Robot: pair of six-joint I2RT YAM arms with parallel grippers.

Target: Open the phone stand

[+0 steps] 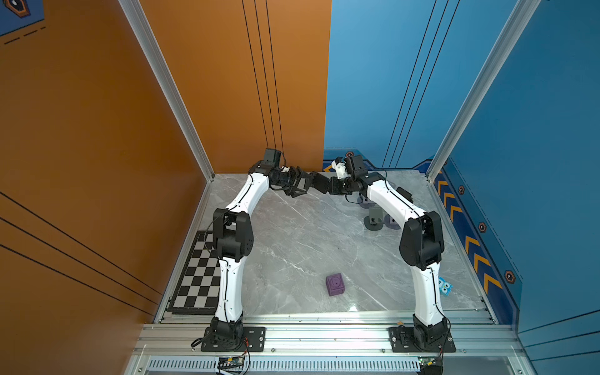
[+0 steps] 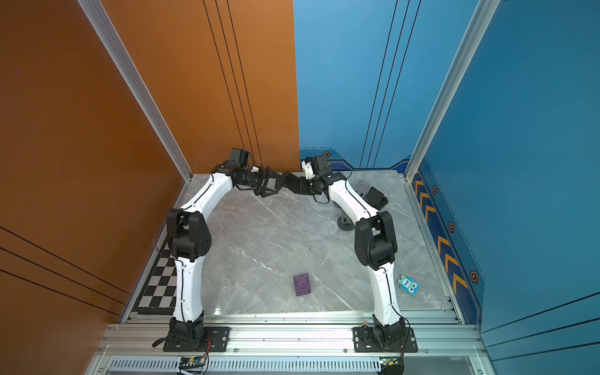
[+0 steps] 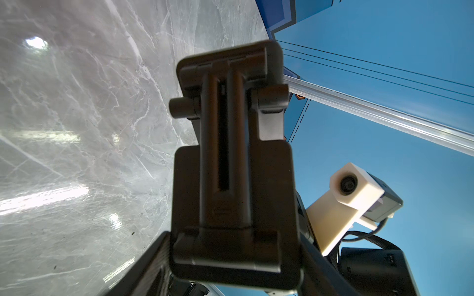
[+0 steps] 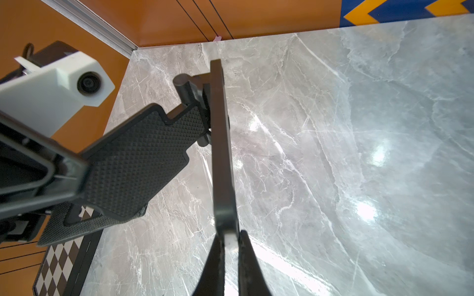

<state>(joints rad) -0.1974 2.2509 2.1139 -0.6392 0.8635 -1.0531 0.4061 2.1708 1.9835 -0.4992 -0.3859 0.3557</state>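
Phone stand [image 3: 269, 192], half unfolded: right jaws pinch its plate [image 4: 221, 153], left jaws clasp its flap [image 4: 138, 159].

Orange wall [image 1: 211, 97] meets blue wall [image 1: 373, 81] behind a glossy grey marble tabletop [image 1: 308, 243].

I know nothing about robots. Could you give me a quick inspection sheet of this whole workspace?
Surface: grey marble tabletop, glossy, no spills seen.
Job's things: black phone stand held in the air between both arms, plates hinged apart.
Clutter: purple cube, blue owl toy, chequered board, small grey pieces behind the right arm.
Grippers: left gripper and right gripper each clamp one plate of the stand.
Cables: black cable loops at the left elbow.
Surroundings: orange wall, blue wall, aluminium posts.
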